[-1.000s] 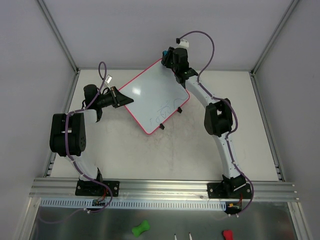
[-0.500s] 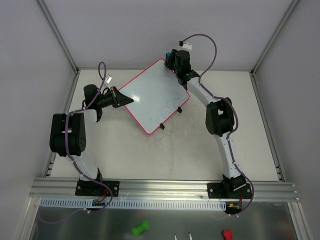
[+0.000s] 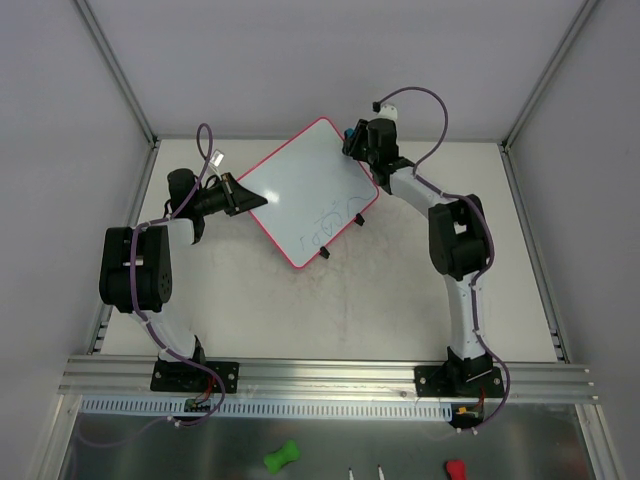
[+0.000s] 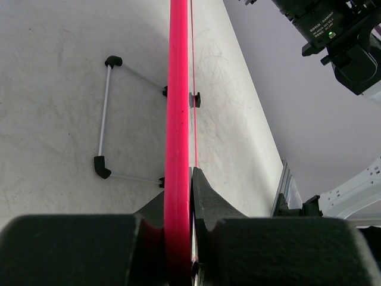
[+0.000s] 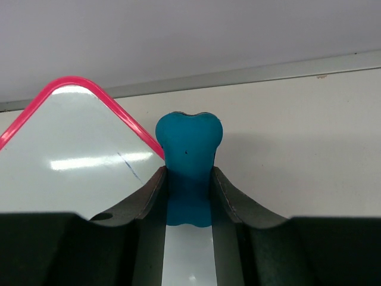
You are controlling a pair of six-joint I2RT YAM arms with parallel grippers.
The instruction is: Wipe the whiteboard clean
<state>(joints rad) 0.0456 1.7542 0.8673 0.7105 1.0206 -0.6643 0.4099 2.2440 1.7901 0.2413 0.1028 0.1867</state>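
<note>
The whiteboard, glossy white in a thin pink-red frame, is tilted up off the table near the back. Faint blue scribbles remain near its near-right edge. My left gripper is shut on the board's left edge; the left wrist view shows that pink edge clamped between the jaws. My right gripper is at the board's far right corner, shut on a blue bone-shaped eraser. The eraser's tip sits just past the pink frame, over the table.
Two small black clips stick out from the board's near-right edge. A wire stand lies on the table under the board. The enclosure's back wall rises close behind the right gripper. Small coloured items lie below the front rail.
My right gripper has slid with the eraser toward the front right, down the board's far-right edge, off the far corner. The left gripper and the board have stayed still.
</note>
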